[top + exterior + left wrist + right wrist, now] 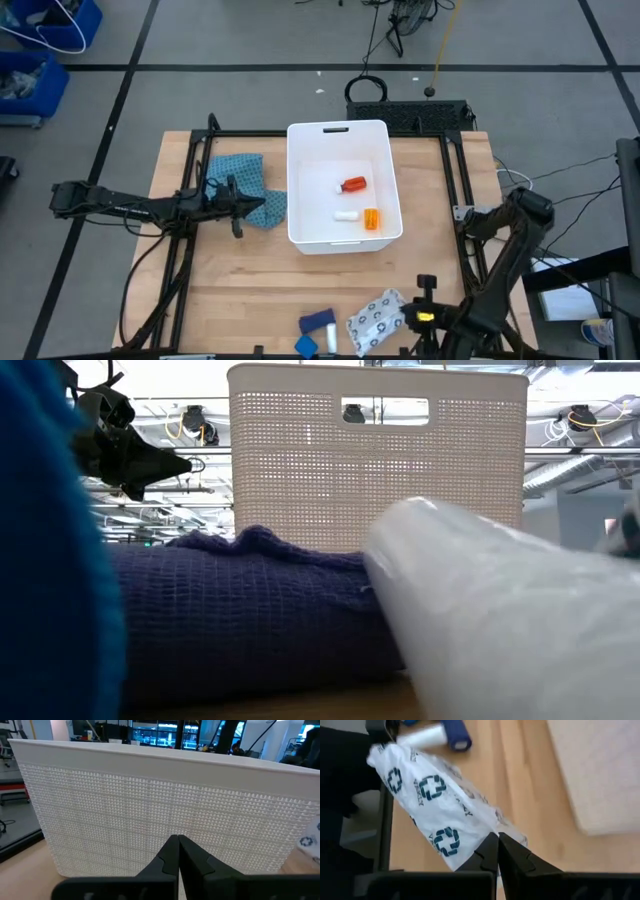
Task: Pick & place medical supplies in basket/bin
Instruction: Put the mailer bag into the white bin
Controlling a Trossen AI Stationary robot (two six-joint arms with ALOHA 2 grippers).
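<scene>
The white bin stands mid-table; in it lie a red bottle, a white tube and an orange pill bottle. At the near edge my right gripper is shut on the flat white pouch with dark emblems. Blue pieces and a white roll lie left of the pouch. My left gripper is shut on nothing and points level at the bin's left wall, over the teal cloth's edge. My right gripper pinches the pouch's edge at its right end between its two shut fingers, coming slanting down from the table's right. The pouch stretches away from the fingers toward the blue pieces; whether its far end rests on the table I cannot tell.
The low view is mostly filled by a dark blue roll, another blue piece and the white roll close to the camera. Bare wood lies between the bin and the near items. The table's black frame rail runs beside the pouch.
</scene>
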